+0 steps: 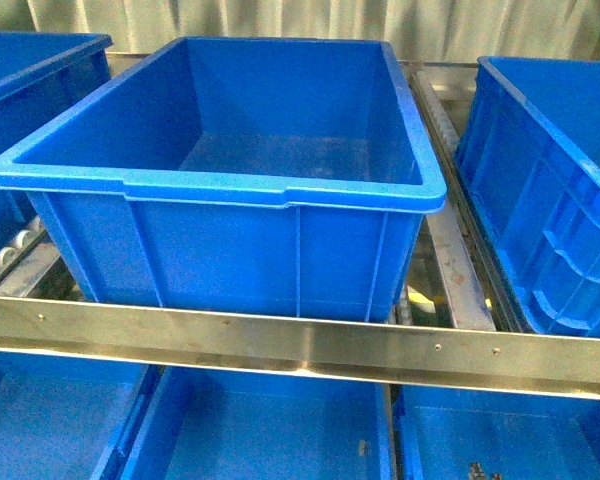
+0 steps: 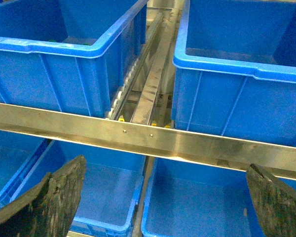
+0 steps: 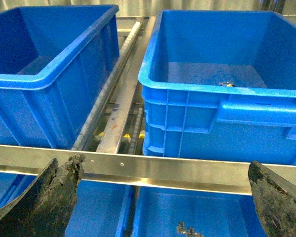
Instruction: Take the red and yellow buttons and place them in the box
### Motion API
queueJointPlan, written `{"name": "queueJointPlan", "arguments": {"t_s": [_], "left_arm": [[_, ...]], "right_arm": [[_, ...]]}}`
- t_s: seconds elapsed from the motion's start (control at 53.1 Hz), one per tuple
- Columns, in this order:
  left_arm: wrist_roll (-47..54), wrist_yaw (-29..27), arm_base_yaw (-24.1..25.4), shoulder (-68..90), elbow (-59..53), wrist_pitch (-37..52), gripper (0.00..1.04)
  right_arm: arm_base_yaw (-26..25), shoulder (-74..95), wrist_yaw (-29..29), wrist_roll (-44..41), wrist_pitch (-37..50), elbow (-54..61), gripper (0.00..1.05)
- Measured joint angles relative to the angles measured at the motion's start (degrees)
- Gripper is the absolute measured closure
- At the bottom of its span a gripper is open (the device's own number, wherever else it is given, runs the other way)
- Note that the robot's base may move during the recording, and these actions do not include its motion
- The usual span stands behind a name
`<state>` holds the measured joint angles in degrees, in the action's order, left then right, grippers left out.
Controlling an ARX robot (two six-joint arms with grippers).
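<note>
Both fingers (image 2: 49, 202) (image 3: 44, 202) spread; three upper bins (image 1: 220, 185).

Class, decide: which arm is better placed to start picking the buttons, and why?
Probably right: the right gripper, open, faces a blue bin holding a small part with a yellow spot, possibly a button. The left gripper, also open, sees no such part.

Blue bins (image 1: 220, 240) sit on roller rails (image 1: 458, 270) behind a steel crossbar (image 1: 280, 340).
</note>
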<state>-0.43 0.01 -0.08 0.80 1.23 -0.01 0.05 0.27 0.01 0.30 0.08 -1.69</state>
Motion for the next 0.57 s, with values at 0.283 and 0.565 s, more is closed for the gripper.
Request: {"name": "queueJointPlan", "arguments": {"t_s": [0.283,0.565], "left_arm": [[0.0,-0.02,0.0,0.0,0.0,0.0,0.08],[0.0,-0.02,0.0,0.0,0.0,0.0,0.08]], "right_arm": [[0.0,0.0,-0.02,0.0,0.0,0.0,0.06],[0.0,0.0,-0.02,0.0,0.0,0.0,0.06]]}}
